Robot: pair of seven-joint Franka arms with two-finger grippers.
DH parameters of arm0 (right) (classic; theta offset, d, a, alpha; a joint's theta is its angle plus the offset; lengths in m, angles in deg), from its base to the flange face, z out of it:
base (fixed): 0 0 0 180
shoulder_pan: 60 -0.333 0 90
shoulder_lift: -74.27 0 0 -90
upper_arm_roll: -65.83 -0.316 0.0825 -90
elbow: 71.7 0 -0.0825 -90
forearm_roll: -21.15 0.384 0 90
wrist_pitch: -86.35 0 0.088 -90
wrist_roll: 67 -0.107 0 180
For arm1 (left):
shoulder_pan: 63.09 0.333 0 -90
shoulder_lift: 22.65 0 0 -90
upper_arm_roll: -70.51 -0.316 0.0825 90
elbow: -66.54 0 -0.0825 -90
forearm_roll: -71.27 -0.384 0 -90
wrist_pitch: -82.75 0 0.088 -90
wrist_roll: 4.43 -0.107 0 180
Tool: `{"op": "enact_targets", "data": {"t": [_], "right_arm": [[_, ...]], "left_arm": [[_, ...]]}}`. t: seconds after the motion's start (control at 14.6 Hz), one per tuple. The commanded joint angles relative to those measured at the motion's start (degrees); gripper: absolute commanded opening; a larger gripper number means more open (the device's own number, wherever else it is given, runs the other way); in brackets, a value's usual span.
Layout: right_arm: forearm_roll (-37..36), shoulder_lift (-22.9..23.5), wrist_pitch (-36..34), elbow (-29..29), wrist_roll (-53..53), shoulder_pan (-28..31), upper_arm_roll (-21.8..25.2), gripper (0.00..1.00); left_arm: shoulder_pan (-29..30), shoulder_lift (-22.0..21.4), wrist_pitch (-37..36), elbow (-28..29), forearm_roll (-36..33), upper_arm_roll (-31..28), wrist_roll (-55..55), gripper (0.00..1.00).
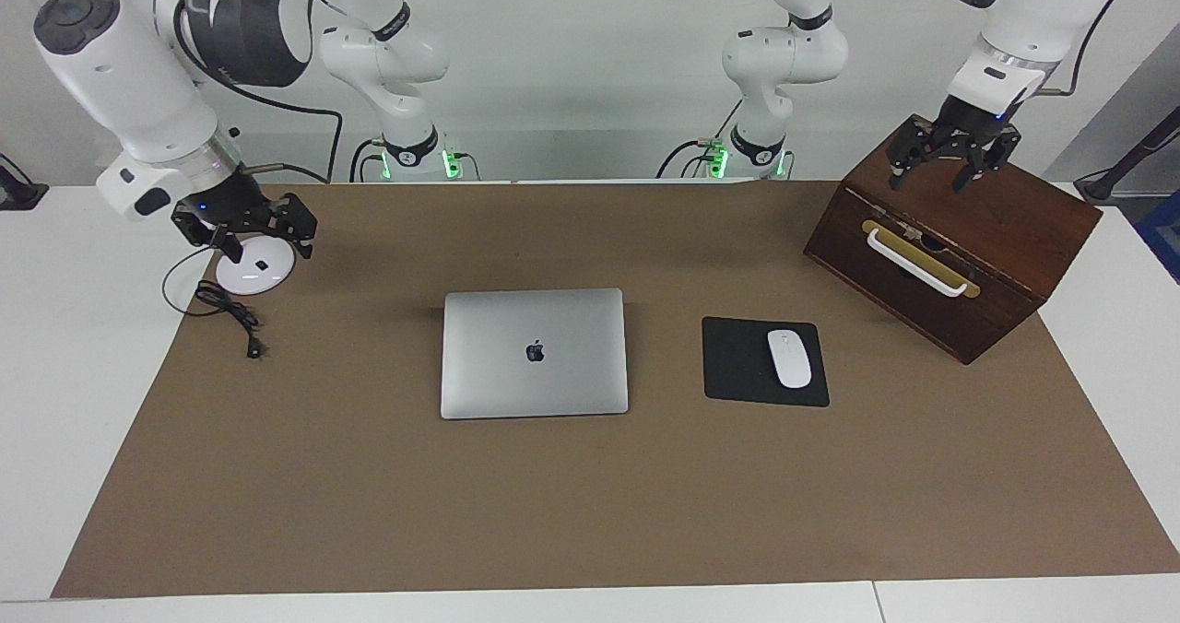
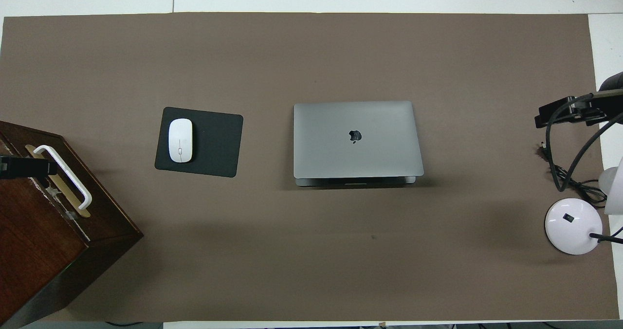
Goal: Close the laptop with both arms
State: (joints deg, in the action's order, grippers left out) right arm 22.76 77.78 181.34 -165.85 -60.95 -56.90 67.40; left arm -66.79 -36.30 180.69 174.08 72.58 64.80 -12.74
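The silver-grey laptop lies in the middle of the brown mat with its lid down flat and the apple logo facing up; it also shows in the overhead view, where a thin strip of its base shows at the edge nearer the robots. My left gripper is open and empty, raised over the wooden box; it also shows in the overhead view. My right gripper is open and empty, raised over the mat, well to the side of a white round disc; it also shows in the overhead view. Both grippers are well away from the laptop.
A black mouse pad with a white mouse lies beside the laptop toward the left arm's end. A dark wooden box with a white handle stands at that end. A white round disc with a black cable lies at the right arm's end.
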Motion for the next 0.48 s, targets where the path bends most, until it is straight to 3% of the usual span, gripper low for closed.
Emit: {"op": "enact_targets", "data": {"t": [0.0, 0.27, 0.41], "right_arm": [[0.4, -1.5, 1.6, -2.2, 1.4, 0.6, -0.2, 1.0], [0.4, -1.6, 1.6, -2.2, 1.4, 0.6, -0.2, 1.0], [0.4, -1.5, 1.6, -2.2, 1.3, 0.7, -0.2, 1.0]], "left_arm": [[1.1, 3.7, -3.1, -5.9, -1.2, 0.6, 0.8, 1.0], [2.0, 9.7, -10.7, -16.8, -0.6, 0.6, 0.8, 1.0], [2.0, 10.8, -11.1, -17.6, -0.5, 0.6, 0.8, 1.0]]}}
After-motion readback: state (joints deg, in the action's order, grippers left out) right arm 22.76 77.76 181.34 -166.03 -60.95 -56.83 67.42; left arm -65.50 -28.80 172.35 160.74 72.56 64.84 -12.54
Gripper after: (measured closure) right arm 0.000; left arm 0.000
